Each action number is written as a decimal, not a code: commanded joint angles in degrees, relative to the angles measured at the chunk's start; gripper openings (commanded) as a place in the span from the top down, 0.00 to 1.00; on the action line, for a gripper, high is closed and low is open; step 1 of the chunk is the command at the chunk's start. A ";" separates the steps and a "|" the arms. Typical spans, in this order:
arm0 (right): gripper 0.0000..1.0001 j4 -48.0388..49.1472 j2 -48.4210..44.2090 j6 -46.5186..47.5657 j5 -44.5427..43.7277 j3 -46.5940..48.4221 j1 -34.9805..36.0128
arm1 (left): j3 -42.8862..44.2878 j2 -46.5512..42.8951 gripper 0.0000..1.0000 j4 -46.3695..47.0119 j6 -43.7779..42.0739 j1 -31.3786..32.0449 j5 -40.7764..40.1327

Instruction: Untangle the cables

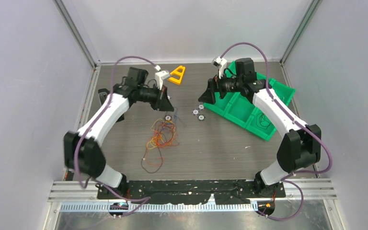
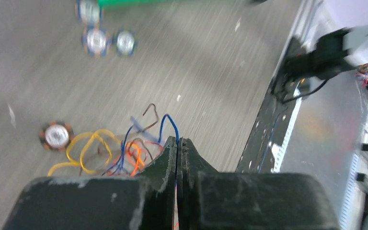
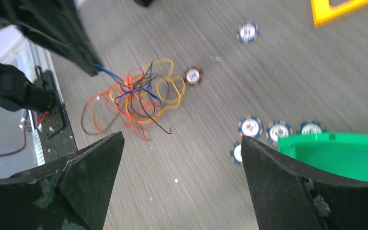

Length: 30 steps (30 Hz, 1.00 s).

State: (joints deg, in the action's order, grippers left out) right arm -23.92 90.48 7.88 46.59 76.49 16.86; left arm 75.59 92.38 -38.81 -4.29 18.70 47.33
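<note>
The tangle of thin orange, yellow, blue and brown cables (image 1: 162, 136) lies mid-way across the grey bench (image 1: 220, 148), nearer its left edge. The left hand (image 2: 177, 140) is clenched on a blue strand at the tangle's far end. The right hand (image 3: 182, 139) gapes released, well apart.

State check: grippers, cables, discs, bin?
cables: tangled heap on the table
left gripper: shut on a blue strand of the cables
right gripper: open, empty
green bin: upright on the table
discs: flat, scattered, outside the green bin
</note>
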 commanded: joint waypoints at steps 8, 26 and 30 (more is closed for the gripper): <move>0.05 19.90 -12.62 -6.72 0.28 4.79 13.21 | 5.62 -20.79 1.00 14.51 13.05 0.20 8.91; 0.50 30.76 -2.30 -7.76 -4.51 3.91 24.91 | 11.23 -23.62 1.00 33.85 35.38 -1.30 4.57; 0.61 30.06 -2.22 -6.32 -4.68 0.78 24.92 | 13.25 -22.73 1.00 40.23 43.05 -5.32 2.96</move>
State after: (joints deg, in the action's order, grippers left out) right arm 2.98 88.97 0.84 42.50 79.48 41.52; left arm 84.82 70.72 -9.02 29.74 17.10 52.75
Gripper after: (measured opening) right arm 0.423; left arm 0.009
